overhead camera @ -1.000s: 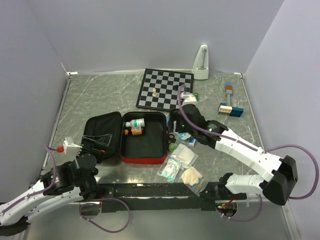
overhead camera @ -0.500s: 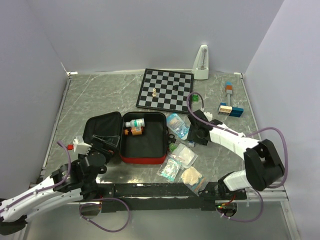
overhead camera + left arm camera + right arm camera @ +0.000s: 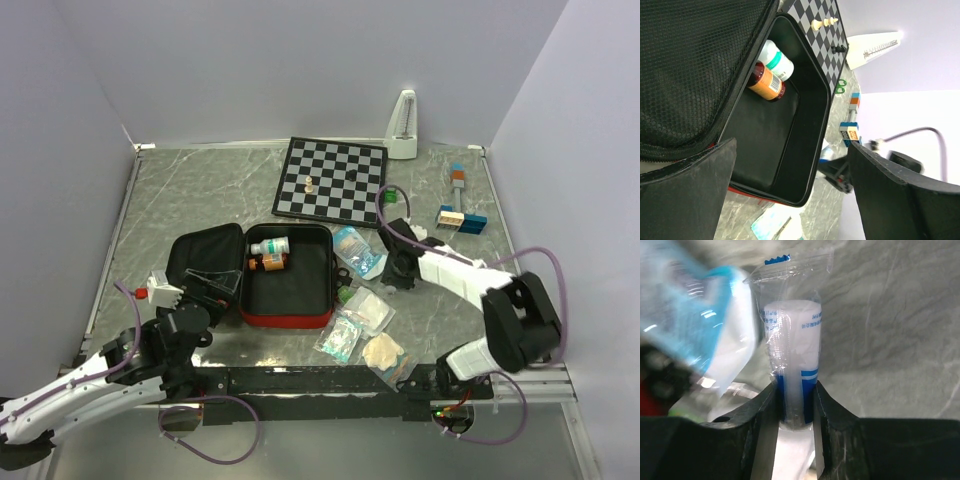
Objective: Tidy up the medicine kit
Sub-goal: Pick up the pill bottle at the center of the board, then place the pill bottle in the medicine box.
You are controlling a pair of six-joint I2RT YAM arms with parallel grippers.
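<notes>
I have the soft red zip medicine kit (image 3: 285,320) lying open on the grey marbled desk (image 3: 200,190), with its black mesh-lined lid (image 3: 205,262) folded out flat to the left. Two items already sit in the tray against its far wall: a white pill bottle with a teal band (image 3: 270,246) and, touching it, an amber bottle with an orange label (image 3: 268,263). The rest of the tray is bare black lining, so I judge the job well short of halfway.

Not yet packed, on the desk just right of the kit, are a blue-tinted clear packet (image 3: 357,250), a white gauze pad in a clear sleeve (image 3: 372,310), a clear packet with green print (image 3: 342,336) and a tan pad packet (image 3: 384,352) nearest the arm bases.

My right hand (image 3: 792,407) is down at the desk beside the blue-tinted packet. Its wrist view shows the fingers narrowed onto both sides of a white roll with blue print in a clear wrapper (image 3: 792,335), gripping its near end. My left hand (image 3: 790,150) hovers by the lid's near corner, spread wide and holding nothing.

As I read it, the roll has to go into the tray, then the four packets, then the lid gets closed and zipped
</notes>
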